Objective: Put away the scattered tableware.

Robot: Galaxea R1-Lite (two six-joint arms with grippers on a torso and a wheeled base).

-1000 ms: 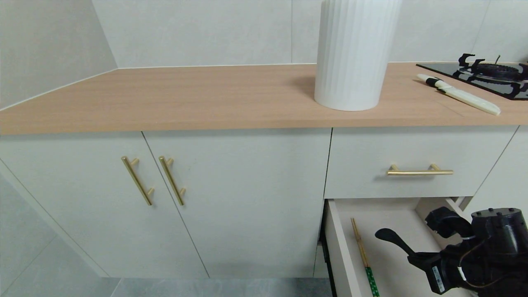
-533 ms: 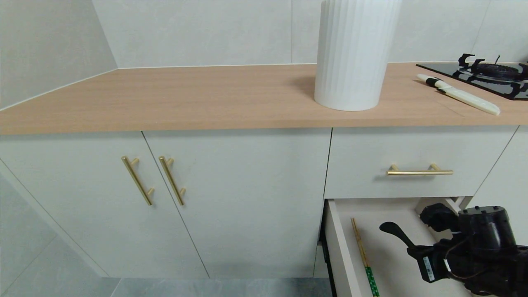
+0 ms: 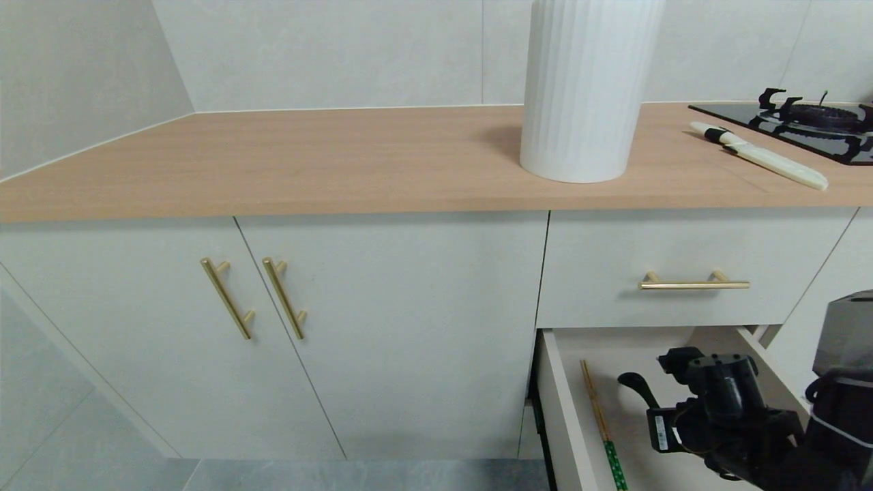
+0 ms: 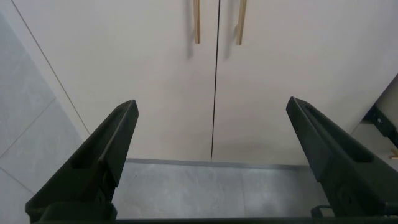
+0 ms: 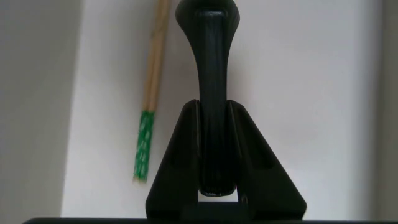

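Observation:
My right gripper [image 3: 665, 426] is shut on a black utensil [image 3: 633, 387], which it holds by the handle over the open lower drawer [image 3: 554, 395]. In the right wrist view the black utensil [image 5: 208, 68] sticks out between the fingers [image 5: 180, 143] of the right gripper [image 5: 211, 155], above the drawer's pale floor. A pair of wooden chopsticks [image 3: 600, 423] with green ends lies in the drawer on the utensil's left, and these chopsticks [image 5: 151, 99] also show close up. A white knife [image 3: 758, 157] lies on the counter at the right. My left gripper [image 4: 211, 109] hangs open and empty before the cabinet doors.
A tall white ribbed container [image 3: 580, 88] stands on the wooden counter [image 3: 307, 157]. A black gas hob [image 3: 815, 123] sits at the far right. Above the open drawer is a closed drawer with a gold handle [image 3: 693, 284]. Two gold door handles [image 3: 252, 300] are at the left.
My right arm has swung left and lower over the open drawer, carrying the black utensil with it. The chopsticks and the knife have stayed where they were.

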